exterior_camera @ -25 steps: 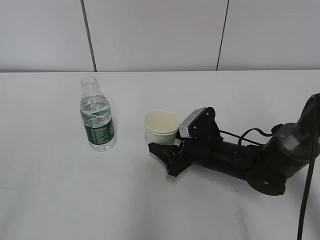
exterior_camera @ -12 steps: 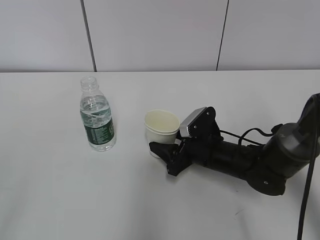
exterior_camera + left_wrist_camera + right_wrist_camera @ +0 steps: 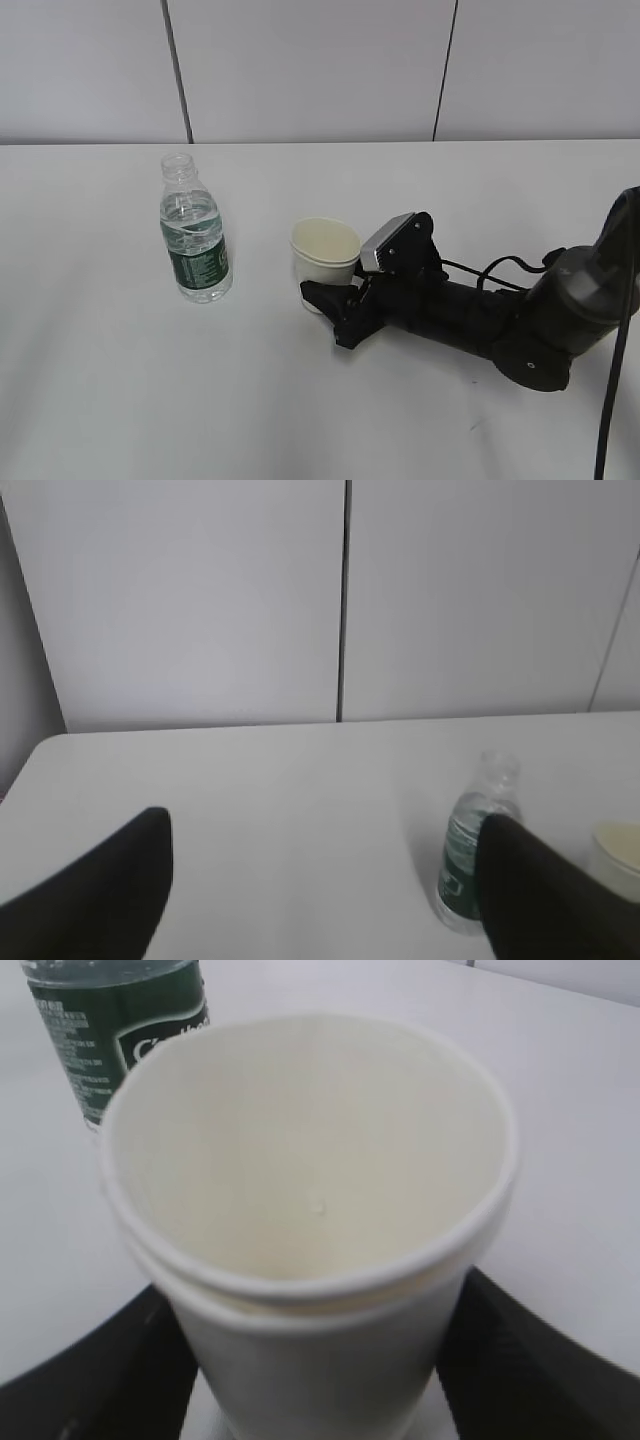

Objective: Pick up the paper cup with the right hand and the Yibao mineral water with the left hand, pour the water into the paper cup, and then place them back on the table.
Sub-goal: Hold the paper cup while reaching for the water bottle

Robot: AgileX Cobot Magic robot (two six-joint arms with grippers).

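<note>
Now the right hand [image 3: 330,300] has nudged in, fingers pinching the paper cup [image 3: 324,254], which tilts slightly; lifting looks next.

— How is the paper cup [image 3: 324,260] being seen?
— It is being seen as small and cream-white, tipped a little, with black fingers [image 3: 110,1380] placed on both sides.
— And the Yibao mineral water [image 3: 195,231]?
— It is being kept upright on the table [image 3: 150,380], left of the cup and apart from it. No cap is being worn, and some water is being held inside.
</note>
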